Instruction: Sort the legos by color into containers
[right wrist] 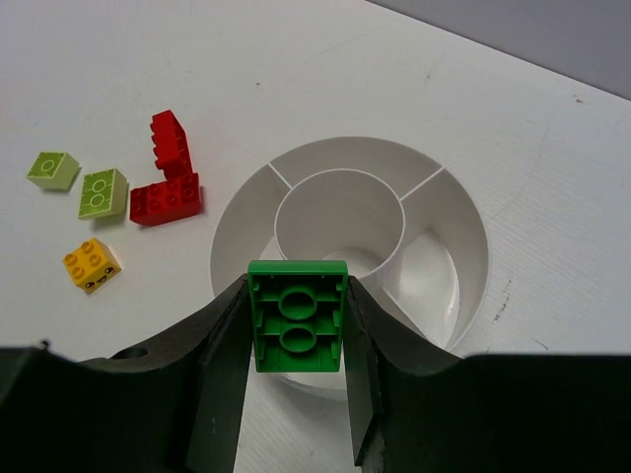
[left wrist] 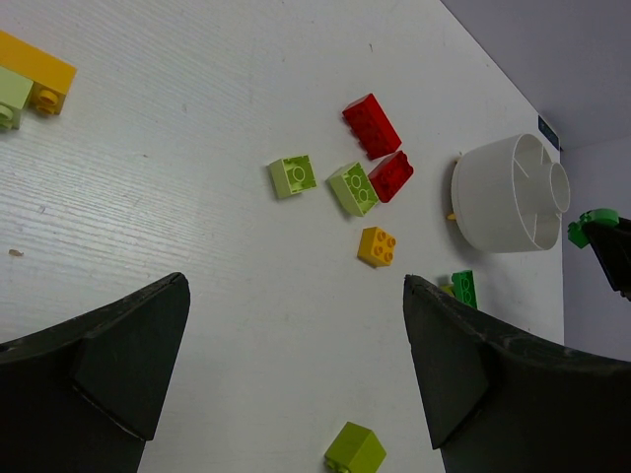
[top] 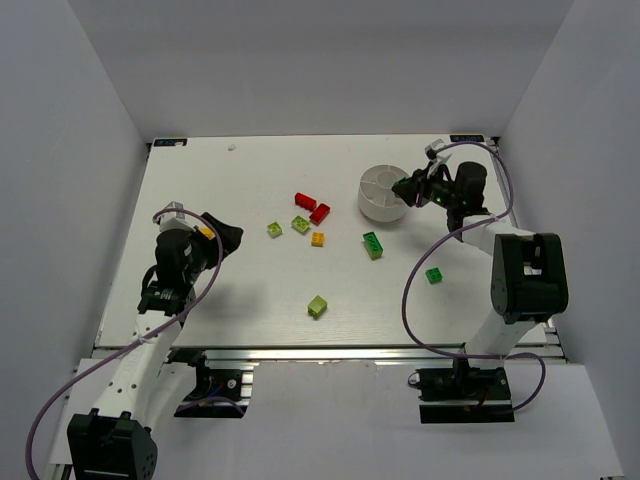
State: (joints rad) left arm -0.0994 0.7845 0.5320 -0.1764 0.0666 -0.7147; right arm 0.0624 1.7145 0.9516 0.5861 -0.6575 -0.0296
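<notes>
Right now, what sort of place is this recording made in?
Probably a robotics lab test cell: plain white panels box in a white table, set on aluminium rail framing.

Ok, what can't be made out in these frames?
- Right wrist view: the held green brick and right gripper jaws hide the near compartment of the white dish; contents unknown.
- Left wrist view: a pale green brick is cut by the left edge; a darker green brick sits partly behind the left gripper jaws.
- Top view: dish interior too small to check.
</notes>
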